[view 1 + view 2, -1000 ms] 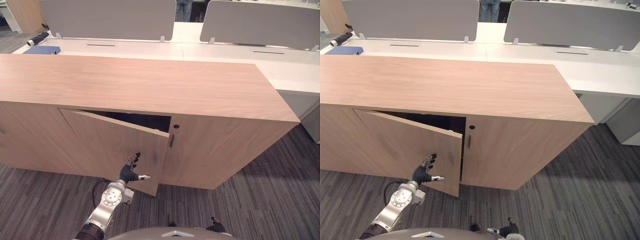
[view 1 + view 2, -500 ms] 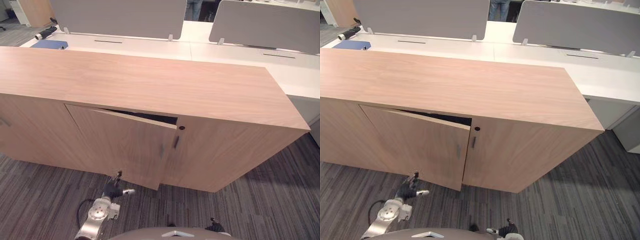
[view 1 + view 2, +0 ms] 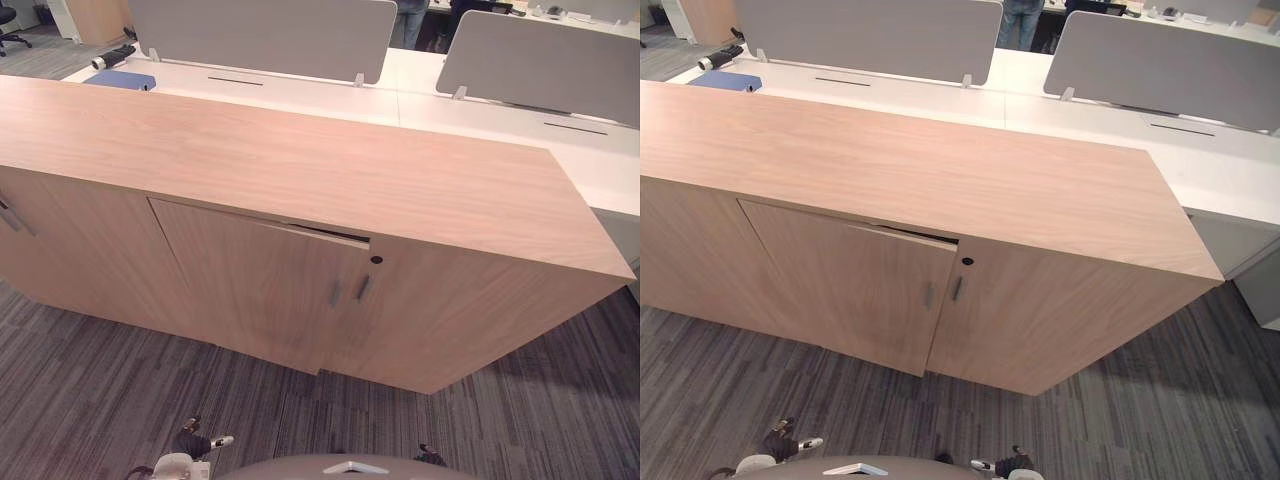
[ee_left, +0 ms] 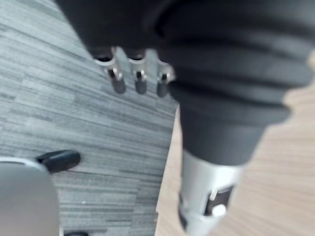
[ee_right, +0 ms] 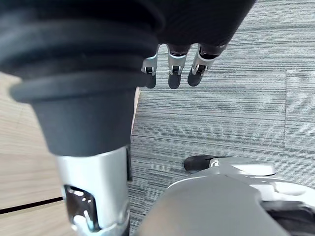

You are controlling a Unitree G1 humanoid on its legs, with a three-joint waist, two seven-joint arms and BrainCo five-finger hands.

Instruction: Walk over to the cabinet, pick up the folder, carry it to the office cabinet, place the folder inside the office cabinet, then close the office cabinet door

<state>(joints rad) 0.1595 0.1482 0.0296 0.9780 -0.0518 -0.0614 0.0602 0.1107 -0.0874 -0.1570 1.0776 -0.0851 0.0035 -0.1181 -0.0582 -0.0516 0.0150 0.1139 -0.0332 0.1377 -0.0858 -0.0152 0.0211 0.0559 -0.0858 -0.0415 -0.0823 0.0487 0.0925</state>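
The long wooden office cabinet (image 3: 300, 170) stands in front of me on the carpet. Its left door (image 3: 260, 280) is almost flush, with a thin dark slit (image 3: 325, 233) left along its top edge. Two slim handles (image 3: 335, 292) meet at the middle. My left hand (image 3: 195, 443) hangs low near the floor, away from the door; its fingers (image 4: 139, 81) are relaxed and hold nothing. My right hand (image 3: 1015, 462) sits at the bottom edge, with fingers (image 5: 172, 69) loose over the carpet and holding nothing.
Behind the cabinet runs a white desk (image 3: 430, 100) with grey divider panels (image 3: 260, 35). A blue flat item (image 3: 118, 79) and a black object (image 3: 115, 55) lie at its far left. A person's legs (image 3: 410, 20) stand beyond the desks. Grey carpet (image 3: 120, 370) lies in front.
The cabinet door has swung from ajar to nearly shut. My left hand has left the door and dropped towards the floor. The camera has shifted.
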